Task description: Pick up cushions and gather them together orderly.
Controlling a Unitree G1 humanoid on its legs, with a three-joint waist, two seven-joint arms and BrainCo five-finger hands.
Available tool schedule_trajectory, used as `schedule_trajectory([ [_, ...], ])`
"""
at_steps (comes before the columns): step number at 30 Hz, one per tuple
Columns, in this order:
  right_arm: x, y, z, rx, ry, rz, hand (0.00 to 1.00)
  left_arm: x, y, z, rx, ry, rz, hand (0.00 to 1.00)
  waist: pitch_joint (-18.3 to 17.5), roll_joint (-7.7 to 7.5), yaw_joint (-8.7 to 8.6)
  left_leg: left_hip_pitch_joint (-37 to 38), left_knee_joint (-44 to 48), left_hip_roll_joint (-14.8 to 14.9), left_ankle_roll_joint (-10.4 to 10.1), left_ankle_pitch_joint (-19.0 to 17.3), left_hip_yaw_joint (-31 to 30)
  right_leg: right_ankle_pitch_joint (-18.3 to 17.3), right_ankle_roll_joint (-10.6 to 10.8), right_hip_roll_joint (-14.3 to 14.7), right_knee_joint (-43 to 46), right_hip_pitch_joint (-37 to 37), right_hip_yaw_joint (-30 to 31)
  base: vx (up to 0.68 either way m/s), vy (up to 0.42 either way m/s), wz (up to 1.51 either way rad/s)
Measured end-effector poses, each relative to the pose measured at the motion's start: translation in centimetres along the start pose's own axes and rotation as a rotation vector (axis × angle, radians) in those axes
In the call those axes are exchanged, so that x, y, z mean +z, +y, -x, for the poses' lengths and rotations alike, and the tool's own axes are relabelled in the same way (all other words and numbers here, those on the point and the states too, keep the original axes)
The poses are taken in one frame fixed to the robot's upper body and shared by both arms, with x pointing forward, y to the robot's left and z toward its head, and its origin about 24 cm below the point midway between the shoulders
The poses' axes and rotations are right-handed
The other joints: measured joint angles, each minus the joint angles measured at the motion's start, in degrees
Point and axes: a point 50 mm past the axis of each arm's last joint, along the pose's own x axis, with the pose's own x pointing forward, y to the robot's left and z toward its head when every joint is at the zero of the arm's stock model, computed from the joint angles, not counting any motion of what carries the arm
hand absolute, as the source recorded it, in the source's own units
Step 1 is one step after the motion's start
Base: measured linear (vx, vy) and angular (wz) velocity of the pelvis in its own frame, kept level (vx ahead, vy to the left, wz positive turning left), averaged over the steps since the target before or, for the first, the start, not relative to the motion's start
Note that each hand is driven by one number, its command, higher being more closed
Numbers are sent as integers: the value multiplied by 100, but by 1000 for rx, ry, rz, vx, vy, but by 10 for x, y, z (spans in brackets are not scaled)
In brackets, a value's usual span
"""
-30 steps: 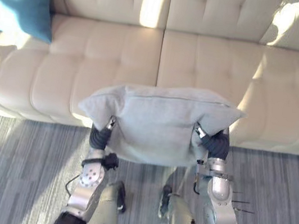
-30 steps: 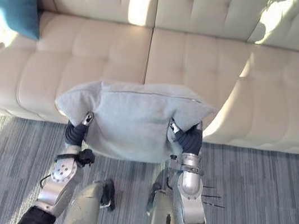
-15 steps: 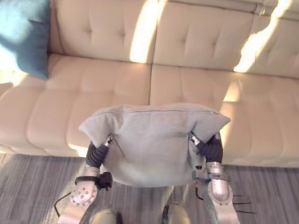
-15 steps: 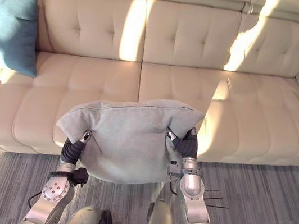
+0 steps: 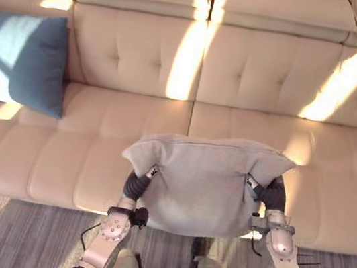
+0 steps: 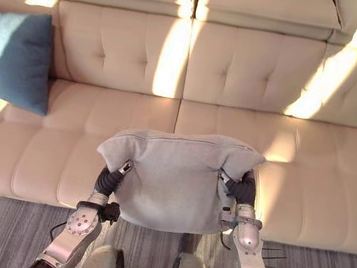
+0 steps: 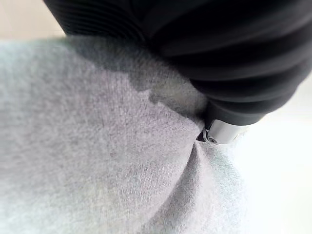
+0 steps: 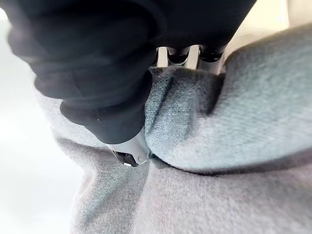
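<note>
Pinching, right hand (image 8: 97, 73): thumb and fingers closed on a fold of cloth by the upper right corner of the pale grey square fabric cushion (image 5: 204, 186).
Pinching, left hand (image 7: 219, 58): thumb dug into puckered cloth at the opposite upper corner, clamped on the same cushion.
Grey cushion, place: held up between both hands, over the front edge of the seat of the cream tufted leather sofa (image 5: 59, 156); contact with the seat not clear.
Grey cushion, handling: probably light, soft and saggy, cloth grippy, nothing fragile; best taken by two corners or side edges at once to stop drooping.
Blue cushion: teal-blue square fabric cushion (image 5: 24, 58), leaning upright against the backrest at the sofa's left end, well apart from the grey one; likely the gathering spot.
</note>
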Motion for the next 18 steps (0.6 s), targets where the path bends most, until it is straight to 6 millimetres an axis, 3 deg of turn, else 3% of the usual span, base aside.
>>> schedule_trajectory([
  [1, 3, -1, -3, -4, -12, 7, 100, 1, -2, 0, -1, -4, 6, 100, -27, 187, 8, 44, -1168, -25, -53, 892, -123, -17, 175, 91, -11, 9, 49, 126, 261, -28],
  [2, -1, 0, -3, -16, 3, -1, 100, 2, 0, -2, -5, -10, -7, 100, -53, 211, 9, 43, -1371, -49, 59, 1021, -211, -153, 402, 110, -38, 25, 201, 118, 264, -23],
  [5, -6, 7, -2, -27, 27, -36, 100, 4, 5, -4, -4, -17, -29, 100, -47, 96, 22, 68, -1451, -376, 181, 998, -21, -115, 491, -203, -86, -58, 501, 87, 231, 1],
  [8, -4, 15, -15, -20, 16, -39, 100, 12, 11, -8, 5, -48, -54, 100, -29, 53, 159, 77, -1409, -423, 308, 912, 275, -47, 590, -267, -106, -211, 927, 19, 169, -38],
  [10, 4, 20, -24, -20, -13, -35, 100, 17, 14, -13, 21, -72, -65, 100, -22, 38, 158, 68, -1414, -463, 315, 908, 386, -26, 623, -283, -178, -262, 1062, -38, 84, -35],
  [14, 30, 30, -49, -35, -118, -50, 100, 39, 16, -32, 62, -165, -94, 100, 35, -38, 152, -2, -1465, -415, 330, 908, 446, 36, 688, -216, -187, -434, 1200, -72, -7, -21],
  [17, 76, 42, -89, -59, -277, -57, 100, 85, 21, -63, 122, -332, -110, 100, 221, -136, 115, -249, -1543, -368, 375, 1035, 488, 175, 649, -160, -179, -760, 1280, -129, -50, -14],
  [18, 100, 45, -104, -76, -352, -50, 100, 110, 24, -79, 156, -411, -122, 100, 359, -142, 120, -345, -1611, -385, 389, 1149, 485, 250, 661, -163, -181, -877, 1279, -116, -33, 5],
])
